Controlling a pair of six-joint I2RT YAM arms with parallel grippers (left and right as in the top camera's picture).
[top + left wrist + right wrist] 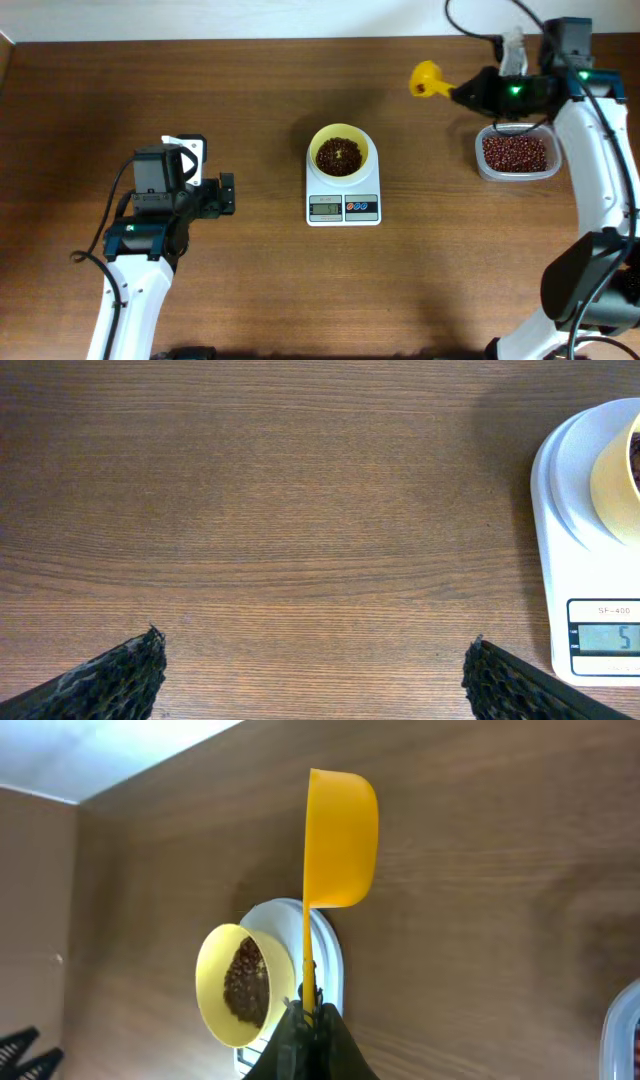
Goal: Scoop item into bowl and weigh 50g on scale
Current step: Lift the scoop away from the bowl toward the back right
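The pale yellow bowl [341, 152] stands on the white scale [343, 207] at the table's middle, with dark reddish-brown beans [339, 155] in it. More beans [515, 153] fill a clear container [546, 172] at the right. My right gripper [462, 94] is shut on the handle of a yellow scoop [427, 80], held in the air left of the container; in the right wrist view the scoop [341, 838] is turned on its side above the bowl [222, 985]. My left gripper [226, 194] is open over bare table left of the scale [590, 560], its fingertips [130, 675] wide apart.
The scale's display [607, 638] is lit, facing the table's front edge. The table's back edge meets a white wall [90, 750]. Cables [490, 25] hang behind the right arm.
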